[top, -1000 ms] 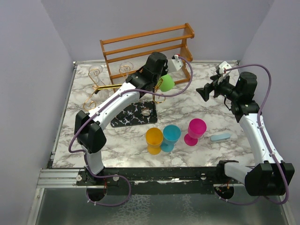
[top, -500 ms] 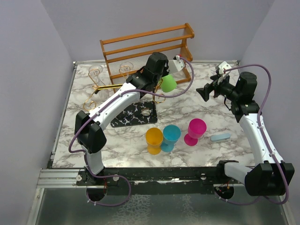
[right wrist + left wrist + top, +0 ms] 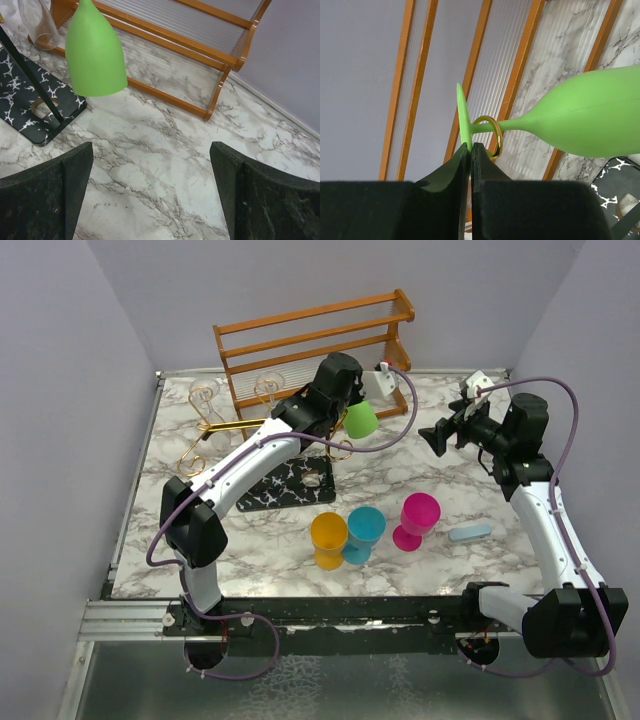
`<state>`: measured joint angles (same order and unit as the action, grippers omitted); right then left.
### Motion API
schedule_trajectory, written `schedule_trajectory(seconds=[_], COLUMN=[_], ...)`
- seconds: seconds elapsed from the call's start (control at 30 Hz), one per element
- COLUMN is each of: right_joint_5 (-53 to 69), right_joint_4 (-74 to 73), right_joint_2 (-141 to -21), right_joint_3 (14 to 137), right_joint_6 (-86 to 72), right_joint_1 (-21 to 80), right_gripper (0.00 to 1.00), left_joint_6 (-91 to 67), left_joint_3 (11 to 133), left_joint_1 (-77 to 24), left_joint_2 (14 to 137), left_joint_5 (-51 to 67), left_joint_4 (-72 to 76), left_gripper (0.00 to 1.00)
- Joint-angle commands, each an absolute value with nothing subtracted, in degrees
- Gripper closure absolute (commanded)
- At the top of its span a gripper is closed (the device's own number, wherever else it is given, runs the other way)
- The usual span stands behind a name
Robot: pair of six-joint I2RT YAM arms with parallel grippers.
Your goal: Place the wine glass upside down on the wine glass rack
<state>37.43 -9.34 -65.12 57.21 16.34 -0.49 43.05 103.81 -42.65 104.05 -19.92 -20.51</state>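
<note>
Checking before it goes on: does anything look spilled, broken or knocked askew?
Nothing stands out. The green wine glass hangs bowl-down, stem through a gold ring of the rack, foot pinched by the left gripper. The orange glass, teal glass and pink glass stand upright; no spill shows.

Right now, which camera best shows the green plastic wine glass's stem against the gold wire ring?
Left wrist: the stem of the green plastic wine glass appears threaded through the gold wire ring, foot pinched in the left pincer. Top external and right wrist show only the bowl, not that junction.
</note>
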Motion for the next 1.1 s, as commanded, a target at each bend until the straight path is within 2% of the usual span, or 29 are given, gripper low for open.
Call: schedule_trajectory(seconds=[0.0,0.33,0.83,1.07], right_joint_5=[37.5,37.8,38.3,38.4], right_joint_4=[-8.3,-8.2,-8.0,-8.0], right_joint_2=[-64.6,-64.6,-64.8,-64.9], right_joint_3=[56.8,56.7,56.5,56.5], right_joint_6=[16.8,16.5,16.4,16.4], right_joint_1=[-0.9,-1.1,-1.2,-1.2], right_gripper=[0.0,0.0,0.01,0.0], left_joint_6=[43.4,43.4,41.2,39.5], left_joint_3=[103.5,103.4,104.1,104.4], left_joint_1=[-43.7,-43.9,-43.9,-43.9], left_joint_2=[101.7,101.2,100.5,99.6], left_joint_5=[-17.4,-16.0,-12.9,-10.0], left_joint_4=[-20.1,-22.1,-24.6,-26.1], left_gripper=[0.94,0.84,0.79,0.73])
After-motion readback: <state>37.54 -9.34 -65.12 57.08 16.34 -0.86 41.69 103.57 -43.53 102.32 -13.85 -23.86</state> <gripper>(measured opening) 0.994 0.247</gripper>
